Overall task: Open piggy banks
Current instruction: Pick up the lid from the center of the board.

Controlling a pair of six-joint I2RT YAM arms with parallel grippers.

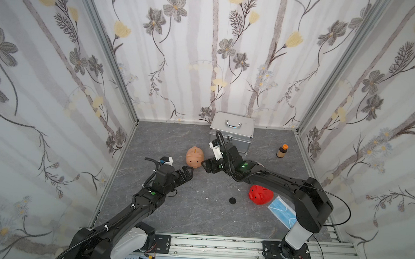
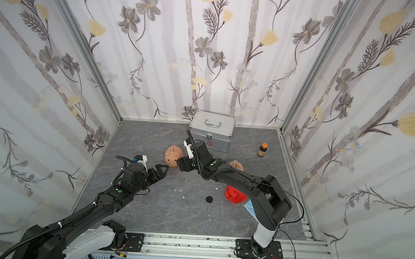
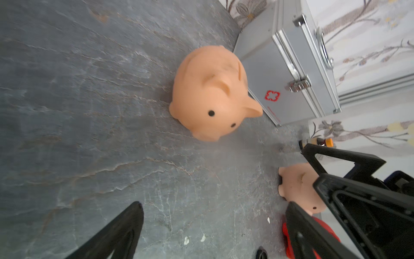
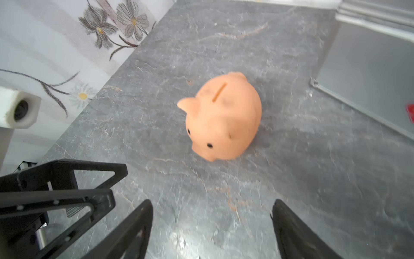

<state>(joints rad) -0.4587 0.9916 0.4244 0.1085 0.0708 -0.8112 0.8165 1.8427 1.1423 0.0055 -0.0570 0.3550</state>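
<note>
A peach-pink piggy bank stands upright on the grey floor, slot up, snout toward the arms. My left gripper is open just in front of its snout, with nothing between the fingers. From the other side my right gripper faces the same pig, also open and empty. A second peach pig stands behind the right arm, mostly hidden. The red pig lies under the right forearm, with a loose black plug on the floor beside it.
A silver metal case stands at the back wall, close behind the right wrist. A brown bottle with an orange cap is at the back right. A blue face mask lies by the red pig. Small white crumbs dot the floor.
</note>
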